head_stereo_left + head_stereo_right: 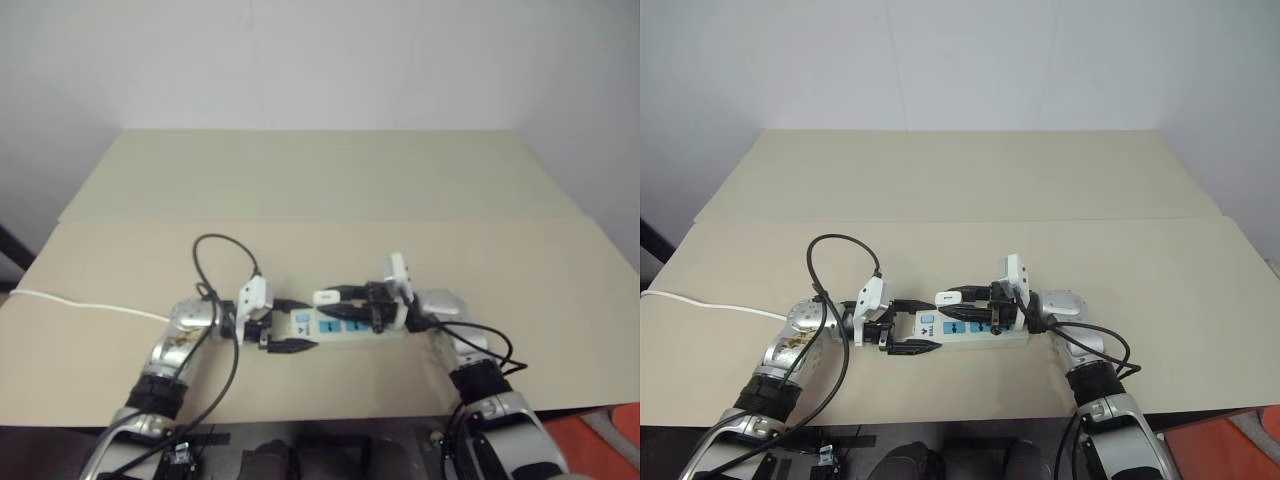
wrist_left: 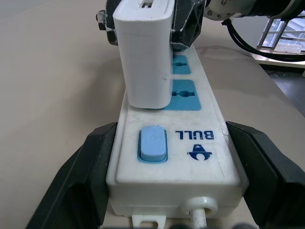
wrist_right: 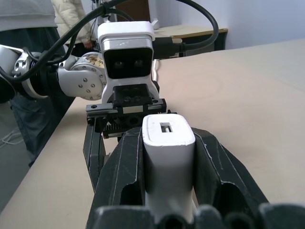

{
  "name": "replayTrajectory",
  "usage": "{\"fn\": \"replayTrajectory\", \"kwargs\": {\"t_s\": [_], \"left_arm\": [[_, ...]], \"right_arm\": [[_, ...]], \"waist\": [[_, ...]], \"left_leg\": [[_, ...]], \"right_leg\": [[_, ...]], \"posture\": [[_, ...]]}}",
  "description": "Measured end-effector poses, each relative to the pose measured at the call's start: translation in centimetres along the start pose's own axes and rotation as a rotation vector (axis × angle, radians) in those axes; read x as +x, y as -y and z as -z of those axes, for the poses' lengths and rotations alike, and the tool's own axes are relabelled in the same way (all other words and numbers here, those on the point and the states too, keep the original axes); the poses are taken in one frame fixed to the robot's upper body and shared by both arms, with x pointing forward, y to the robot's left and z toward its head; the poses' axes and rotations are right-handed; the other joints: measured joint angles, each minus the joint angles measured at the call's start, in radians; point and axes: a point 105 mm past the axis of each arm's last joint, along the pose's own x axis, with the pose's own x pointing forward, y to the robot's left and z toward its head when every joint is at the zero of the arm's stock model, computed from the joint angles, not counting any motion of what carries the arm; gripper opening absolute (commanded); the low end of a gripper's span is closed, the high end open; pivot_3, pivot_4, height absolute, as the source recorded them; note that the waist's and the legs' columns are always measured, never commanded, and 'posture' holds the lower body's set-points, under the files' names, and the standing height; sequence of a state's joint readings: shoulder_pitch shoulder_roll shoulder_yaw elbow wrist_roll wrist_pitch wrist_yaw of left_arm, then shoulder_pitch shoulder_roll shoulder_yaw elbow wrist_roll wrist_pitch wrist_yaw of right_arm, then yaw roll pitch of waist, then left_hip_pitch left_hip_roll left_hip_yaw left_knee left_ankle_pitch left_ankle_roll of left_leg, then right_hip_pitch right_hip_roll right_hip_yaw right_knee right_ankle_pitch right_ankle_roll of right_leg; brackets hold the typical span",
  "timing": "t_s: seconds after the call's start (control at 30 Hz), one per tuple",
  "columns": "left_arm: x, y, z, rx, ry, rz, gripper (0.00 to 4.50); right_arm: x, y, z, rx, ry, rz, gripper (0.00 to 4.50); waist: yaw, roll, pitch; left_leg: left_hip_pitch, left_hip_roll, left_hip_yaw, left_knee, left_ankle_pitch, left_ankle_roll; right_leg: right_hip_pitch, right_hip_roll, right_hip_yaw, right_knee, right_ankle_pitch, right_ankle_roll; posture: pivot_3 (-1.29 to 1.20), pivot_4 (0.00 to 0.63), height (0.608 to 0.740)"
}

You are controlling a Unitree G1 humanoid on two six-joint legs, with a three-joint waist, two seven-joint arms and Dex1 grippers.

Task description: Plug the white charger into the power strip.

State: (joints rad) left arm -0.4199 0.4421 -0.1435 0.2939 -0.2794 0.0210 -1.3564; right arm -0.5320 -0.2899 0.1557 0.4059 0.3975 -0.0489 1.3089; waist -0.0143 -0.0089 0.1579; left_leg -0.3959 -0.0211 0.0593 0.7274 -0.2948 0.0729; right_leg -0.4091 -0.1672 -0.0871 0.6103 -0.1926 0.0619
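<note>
Nearest the robot, the power strip (image 2: pixel 171 157) was clamped at its switch end by the left tool (image 1: pixel 908 333), one finger (image 2: pixel 71 186) against each long side; this was probably done so that the strip would not slide or tip under a push from above. Its thin cord (image 1: pixel 80 305) was trailed off to the left across the worktop (image 1: pixel 330 190). Just beyond the switch (image 2: pixel 152 143), the white charger (image 2: pixel 145 52) was gripped between the fingers of the right tool (image 1: pixel 345 303) and stood upright on the strip's near blue socket; whether it was fully seated cannot be told. The other two sockets were left free. The worktop was seen as a plain beige board with a seam across it, backed by a bare pale wall. A person in dark trousers (image 3: pixel 28 95) was seen standing past the worktop's edge.
</note>
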Motion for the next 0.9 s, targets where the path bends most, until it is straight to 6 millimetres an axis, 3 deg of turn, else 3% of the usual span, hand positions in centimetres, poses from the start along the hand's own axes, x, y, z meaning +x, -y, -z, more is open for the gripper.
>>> {"fn": "replayTrajectory", "kwargs": {"t_s": [0.47, 0.9], "left_arm": [[-0.19, -0.20, 0.52, -0.023, -0.011, -0.010, 3.27], [-0.13, -0.24, 0.90, -0.041, -0.017, -0.016, 3.27]], "right_arm": [[0.79, 0.24, 0.23, -0.076, -0.107, -0.067, 1.10], [0.77, 0.61, 0.82, 0.017, -0.168, -0.073, 1.10]], "waist": [[-0.002, 0.000, -0.002], [0.000, 0.000, -0.012]], "left_leg": [[0.016, 0.001, 0.001, -0.006, -0.001, -0.001], [0.021, 0.002, 0.002, -0.010, -0.003, -0.002]], "right_leg": [[0.006, 0.000, 0.004, -0.001, -0.001, -0.001], [0.007, -0.001, 0.007, -0.003, -0.001, -0.003]], "posture": [[0.00, 0.150, 0.740], [0.00, 0.150, 0.740]]}}
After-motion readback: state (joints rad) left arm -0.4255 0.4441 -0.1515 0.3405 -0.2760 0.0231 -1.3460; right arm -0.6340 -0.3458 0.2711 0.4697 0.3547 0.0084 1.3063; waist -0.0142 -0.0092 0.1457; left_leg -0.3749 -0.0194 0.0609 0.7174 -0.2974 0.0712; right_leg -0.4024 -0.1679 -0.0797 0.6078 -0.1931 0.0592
